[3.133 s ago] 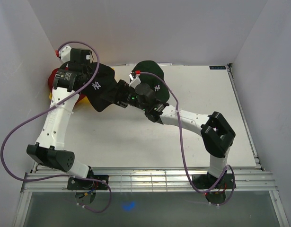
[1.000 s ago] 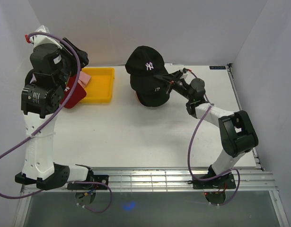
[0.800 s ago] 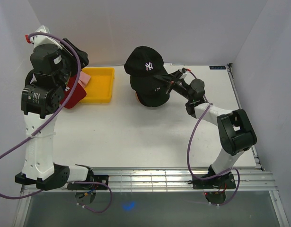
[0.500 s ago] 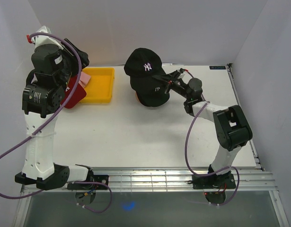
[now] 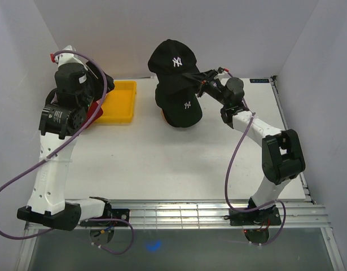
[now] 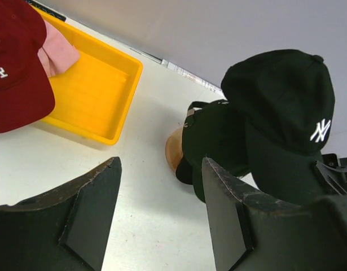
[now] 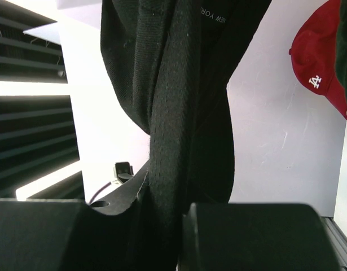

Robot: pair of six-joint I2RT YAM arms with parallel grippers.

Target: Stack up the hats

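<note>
The white bench (image 5: 162, 164) carries everything noted here. The left arm (image 5: 55, 152) is raised. Its jaws stand released and well parted, with nothing between the two dark fingers (image 6: 88, 214); only bare bench shows in the gap.

The right arm (image 5: 263, 135) reaches out. Its jaws are clenched on a fold of black fabric at the brim of the black cap (image 5: 173, 59), which hangs straight ahead of them.

Ahead of the left jaws and off to their left lies the yellow tray (image 6: 94, 90), flat on the bench.

The black cap is held up, white logo showing, partly overlapping the dark cap (image 5: 181, 107). Whether the two touch I cannot tell. The dark cap sits just below the right jaws, ahead of the left jaws and to their right.

The red cap (image 6: 15, 68) lies over the tray's far left side, well away from the left jaws. The pink cap (image 6: 57, 51) is inside the tray, tucked against the red one.

The wooden stand (image 6: 174, 149) shows only as a brown edge under the dark cap.
</note>
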